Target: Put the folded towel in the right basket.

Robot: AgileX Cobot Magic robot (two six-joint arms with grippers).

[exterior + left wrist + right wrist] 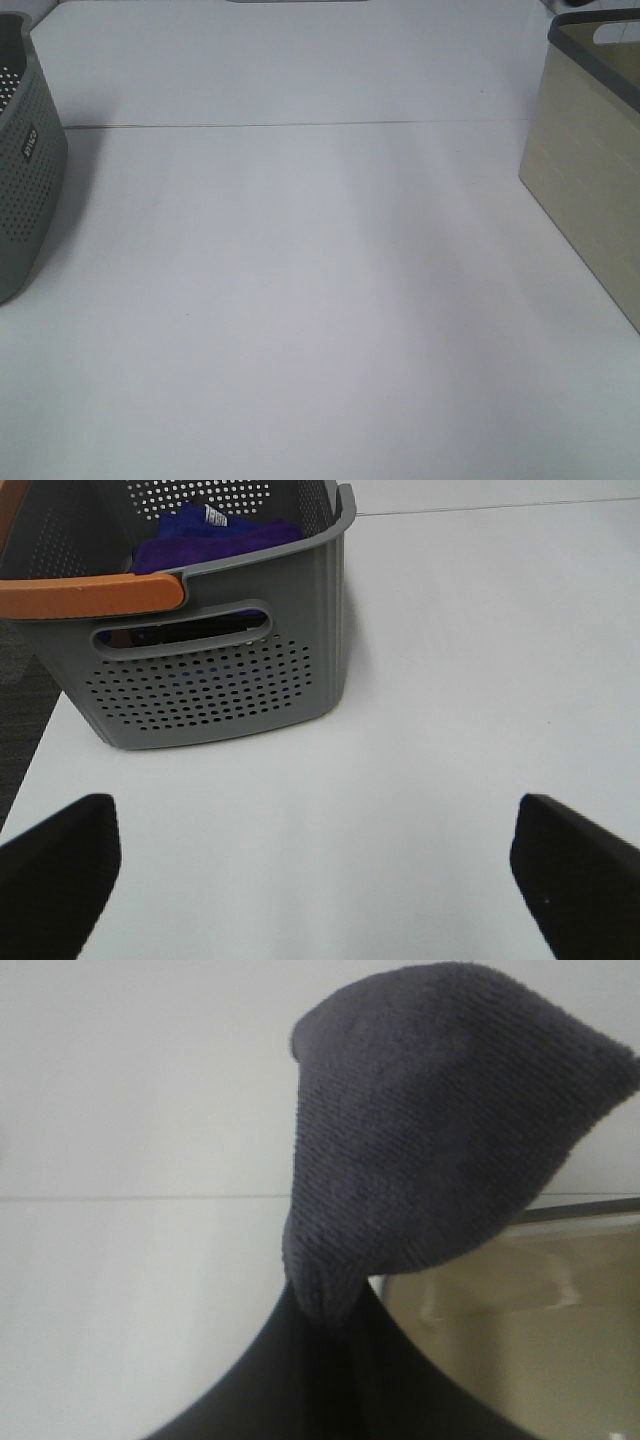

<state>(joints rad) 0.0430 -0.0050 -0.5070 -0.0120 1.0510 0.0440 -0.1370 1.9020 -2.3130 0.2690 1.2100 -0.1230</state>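
The right pincer (328, 1310) is clamped on the dark folded towel (440, 1130), which hides its fingertips, near the beige right basket (520, 1310), cut off at 3 o'clock in the high view. The left pincer (320, 870) gapes wide, empty, facing the grey basket (220, 680) at 9 o'clock.
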